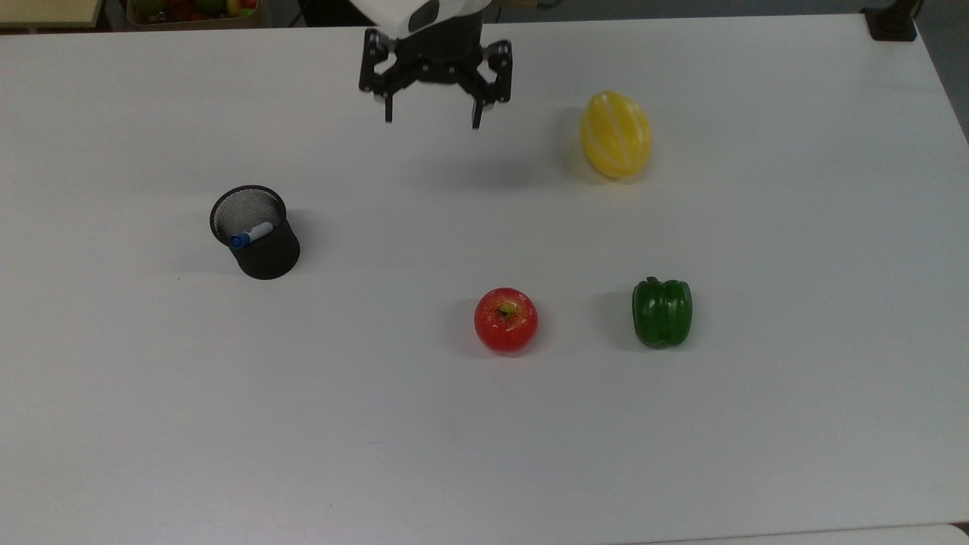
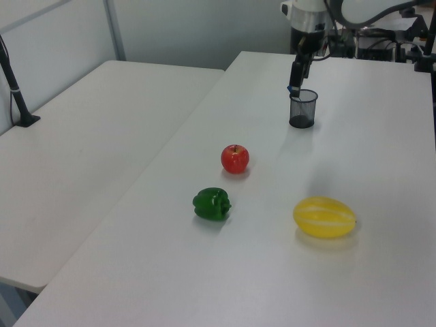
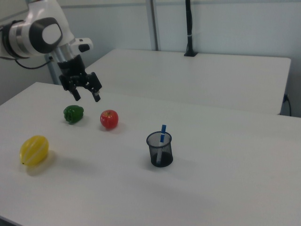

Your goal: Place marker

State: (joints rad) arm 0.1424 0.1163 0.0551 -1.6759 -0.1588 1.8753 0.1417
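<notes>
The marker (image 1: 250, 235) (image 3: 162, 139) stands slanted inside a black mesh cup (image 1: 256, 242) (image 2: 302, 110) (image 3: 160, 149), its blue cap poking above the rim. My gripper (image 1: 431, 119) (image 3: 86, 98) hangs open and empty in the air, far from the cup, toward the top view's upper middle. In the left view the gripper (image 2: 297, 76) appears just above the cup's far side.
A yellow melon (image 1: 615, 134) lies to the right of the gripper in the top view. A red apple (image 1: 506, 319) and a green pepper (image 1: 662, 311) sit nearer the front. A second white table (image 2: 82, 150) adjoins on the left view's left.
</notes>
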